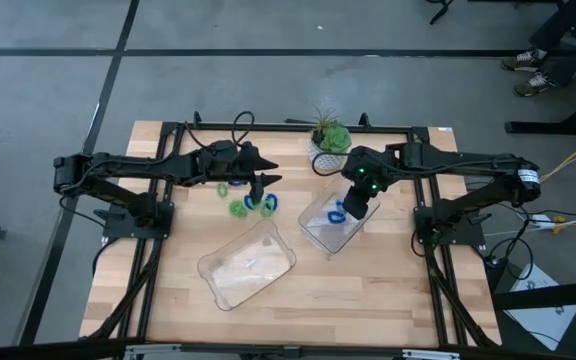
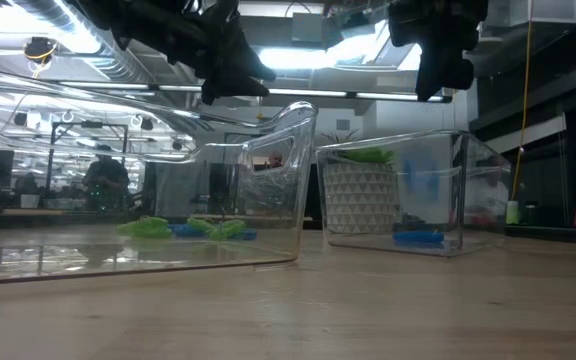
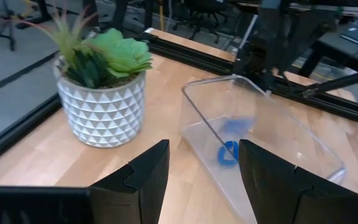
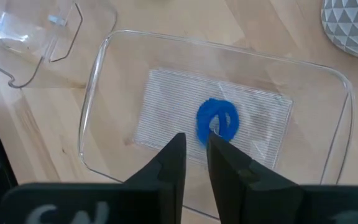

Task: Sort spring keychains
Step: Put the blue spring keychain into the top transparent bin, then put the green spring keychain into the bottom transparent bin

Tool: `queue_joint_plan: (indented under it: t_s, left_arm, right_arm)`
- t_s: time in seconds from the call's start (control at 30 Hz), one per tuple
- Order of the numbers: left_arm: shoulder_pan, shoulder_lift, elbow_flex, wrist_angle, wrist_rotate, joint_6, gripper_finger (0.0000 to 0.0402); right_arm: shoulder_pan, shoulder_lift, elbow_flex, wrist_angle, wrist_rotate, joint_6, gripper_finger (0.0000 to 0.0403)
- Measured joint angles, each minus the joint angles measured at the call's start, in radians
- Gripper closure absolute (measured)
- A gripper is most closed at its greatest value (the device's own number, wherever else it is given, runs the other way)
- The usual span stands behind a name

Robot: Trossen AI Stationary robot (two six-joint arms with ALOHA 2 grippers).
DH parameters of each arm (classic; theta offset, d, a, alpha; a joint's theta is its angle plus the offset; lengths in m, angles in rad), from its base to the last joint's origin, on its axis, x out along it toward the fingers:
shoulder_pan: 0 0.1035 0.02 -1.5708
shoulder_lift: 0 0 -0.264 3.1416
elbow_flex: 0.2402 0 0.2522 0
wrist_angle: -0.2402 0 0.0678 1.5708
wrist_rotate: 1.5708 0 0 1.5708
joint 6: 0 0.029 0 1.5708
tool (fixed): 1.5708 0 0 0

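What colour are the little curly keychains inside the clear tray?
Bright blue. The spring keychains in the clear tray show best in the right wrist view.

Two clear trays [image 1: 247, 265] [image 1: 320, 228] sit side by side at mid-table, the right one holding two spring keychains [image 1: 338, 213], with loose keychains [image 1: 251, 203] behind the left tray and a potted plant [image 1: 330, 139] behind the right.

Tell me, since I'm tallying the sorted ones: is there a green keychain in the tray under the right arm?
No, the tray under the right pincer holds only blue keychains.
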Motion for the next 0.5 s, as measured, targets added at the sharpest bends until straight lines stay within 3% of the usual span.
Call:
queue_joint_plan:
  t_s: [0.5]
  left_arm:
    - [0.0, 0.0, 0.0, -0.048, 0.042, -0.051, 0.0219]
  right_arm:
    - [0.0, 0.0, 0.0, 0.0, -0.001, 0.051, 0.0336]
